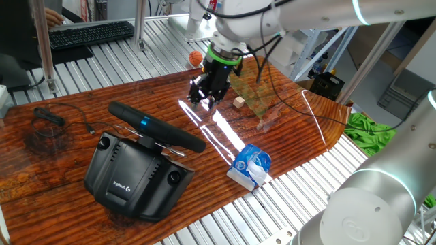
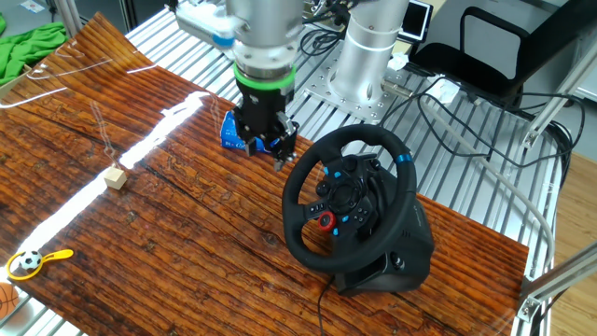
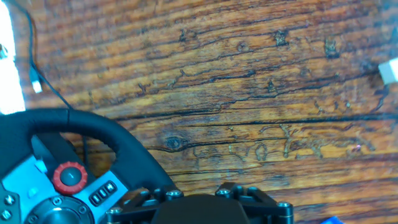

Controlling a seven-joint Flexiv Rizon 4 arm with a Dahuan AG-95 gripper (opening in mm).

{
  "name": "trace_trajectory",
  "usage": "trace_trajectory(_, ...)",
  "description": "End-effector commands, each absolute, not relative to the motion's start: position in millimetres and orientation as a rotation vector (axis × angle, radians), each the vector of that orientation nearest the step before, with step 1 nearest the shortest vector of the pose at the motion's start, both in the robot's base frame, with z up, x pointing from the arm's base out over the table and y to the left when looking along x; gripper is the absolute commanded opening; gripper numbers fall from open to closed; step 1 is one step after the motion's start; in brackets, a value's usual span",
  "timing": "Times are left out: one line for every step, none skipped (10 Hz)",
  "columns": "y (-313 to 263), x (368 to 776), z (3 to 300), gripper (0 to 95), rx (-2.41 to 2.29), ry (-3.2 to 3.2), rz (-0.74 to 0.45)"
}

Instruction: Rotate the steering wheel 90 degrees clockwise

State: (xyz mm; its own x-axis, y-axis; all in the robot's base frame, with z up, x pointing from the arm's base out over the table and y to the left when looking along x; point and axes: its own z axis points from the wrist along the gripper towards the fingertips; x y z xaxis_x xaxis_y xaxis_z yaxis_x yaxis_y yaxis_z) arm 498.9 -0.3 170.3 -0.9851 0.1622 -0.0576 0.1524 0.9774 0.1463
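Observation:
The steering wheel (image 2: 303,177) stands on its black Logitech base (image 1: 133,180) on the wooden table, with silver spokes and a red dial. Its small blue mark (image 2: 403,161) sits at the rim's upper right in the other fixed view. In one fixed view the rim (image 1: 157,128) shows edge-on from behind. My gripper (image 2: 266,142) hangs over the table just beside the rim, apart from it, open and empty. It also shows in both fixed views (image 1: 204,95). In the hand view only the gripper's black body (image 3: 196,208) shows at the bottom edge, with the rim (image 3: 93,127) at lower left.
A blue-and-white packet (image 1: 251,165) lies near the table's edge behind the gripper. A small wooden cube (image 2: 116,177) and a clear plastic stand (image 1: 255,95) are on the table. A cable (image 1: 51,117) runs from the base. A black keyboard (image 1: 92,34) lies off the table.

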Motion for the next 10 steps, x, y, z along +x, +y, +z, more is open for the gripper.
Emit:
trace_trajectory(0.2, 499.8, 169.5, 0.0, 0.324, 3.022, 0.293)
trace_trajectory(0.2, 499.7, 169.3, 0.0, 0.324, 3.023, 0.295)
trace_trajectory(0.3, 499.6, 169.2, 0.0, 0.326, 3.026, 0.297)
trace_trajectory(0.4, 499.4, 169.0, 0.0, 0.328, 3.028, 0.301)
trace_trajectory(0.4, 499.3, 168.8, 0.0, 0.330, 3.029, 0.305)
trace_trajectory(0.6, 499.3, 168.4, 0.0, 0.328, 3.034, 0.308)
trace_trajectory(0.8, 499.3, 168.1, 0.0, 0.325, 3.038, 0.308)
trace_trajectory(1.1, 499.1, 168.1, 0.0, 0.320, 3.067, 0.326)
trace_trajectory(2.4, 498.8, 167.9, 0.0, 0.324, 3.093, 0.363)
trace_trajectory(7.7, 497.3, 166.0, 0.0, 0.357, 3.108, 0.423)
